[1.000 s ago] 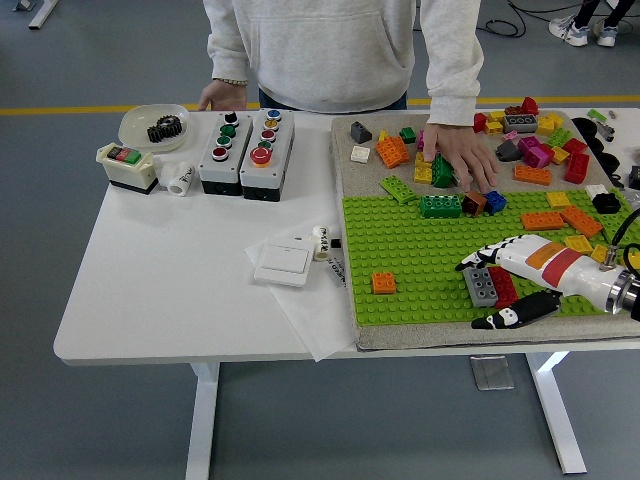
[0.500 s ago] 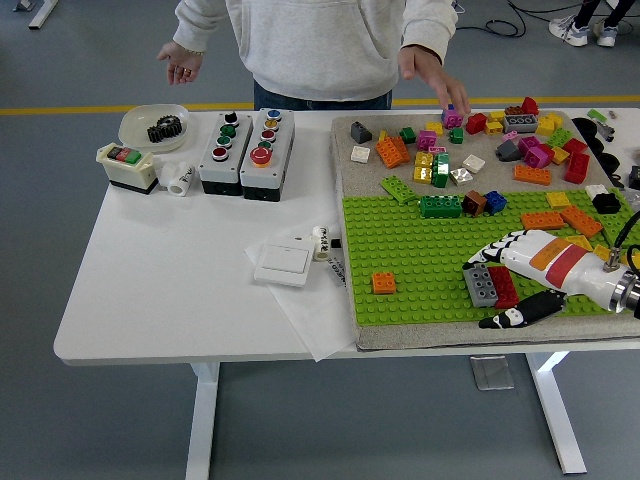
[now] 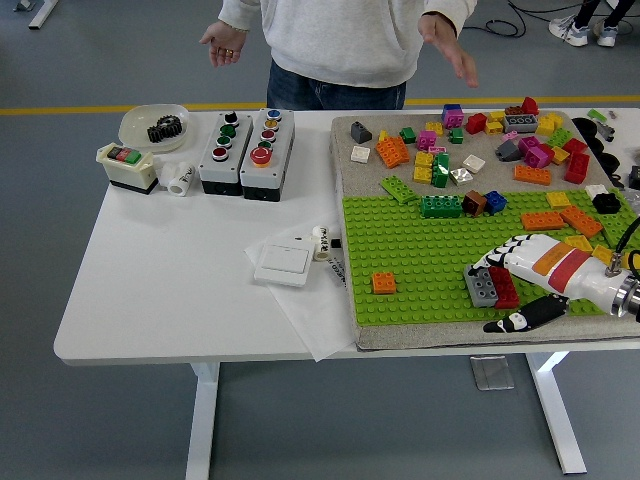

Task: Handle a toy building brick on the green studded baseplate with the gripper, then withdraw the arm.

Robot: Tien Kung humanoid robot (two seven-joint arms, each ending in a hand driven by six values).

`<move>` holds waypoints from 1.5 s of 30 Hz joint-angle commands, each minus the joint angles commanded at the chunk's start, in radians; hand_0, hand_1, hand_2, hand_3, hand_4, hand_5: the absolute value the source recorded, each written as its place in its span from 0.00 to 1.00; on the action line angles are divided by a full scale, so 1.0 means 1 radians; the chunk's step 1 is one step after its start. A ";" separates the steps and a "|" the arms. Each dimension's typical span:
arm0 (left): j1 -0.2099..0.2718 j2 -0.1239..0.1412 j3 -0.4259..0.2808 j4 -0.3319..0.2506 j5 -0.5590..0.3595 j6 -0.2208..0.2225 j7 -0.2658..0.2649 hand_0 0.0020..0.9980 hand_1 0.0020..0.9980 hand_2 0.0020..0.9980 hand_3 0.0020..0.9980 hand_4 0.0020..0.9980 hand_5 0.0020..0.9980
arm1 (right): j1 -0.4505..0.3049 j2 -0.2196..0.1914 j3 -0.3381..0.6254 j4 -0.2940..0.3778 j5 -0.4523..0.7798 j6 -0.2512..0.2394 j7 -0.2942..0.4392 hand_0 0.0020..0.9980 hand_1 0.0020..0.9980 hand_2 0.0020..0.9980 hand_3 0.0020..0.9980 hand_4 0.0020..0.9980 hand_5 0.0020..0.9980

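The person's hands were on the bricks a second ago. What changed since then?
The person's hand let go of the loose bricks and lifted clear of the table; the other hand rose too, and the person stepped back. A few loose bricks got shuffled. The robot's right hand barely shifted, staying by the grey brick and red brick on the green baseplate. The orange brick stayed put.

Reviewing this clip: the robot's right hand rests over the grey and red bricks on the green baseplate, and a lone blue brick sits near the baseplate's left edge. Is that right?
Not quite. The lone brick near the left edge of the green baseplate is orange, not blue, as the head view shows. The rest holds: the right hand rests over the grey brick and the red brick.
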 joint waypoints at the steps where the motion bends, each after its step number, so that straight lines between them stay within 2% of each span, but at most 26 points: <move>1: 0.000 0.000 0.000 0.000 0.000 0.000 0.000 0.74 0.75 0.75 0.60 0.67 0.60 | 0.000 0.000 -0.001 0.000 0.000 0.000 0.000 0.75 0.71 0.73 0.76 0.99 0.71; 45: 0.006 -0.002 -0.005 0.001 0.010 0.003 0.002 0.74 0.74 0.75 0.60 0.67 0.60 | -0.020 -0.005 -0.008 0.013 -0.018 0.009 -0.007 0.75 0.70 0.73 0.73 0.98 0.67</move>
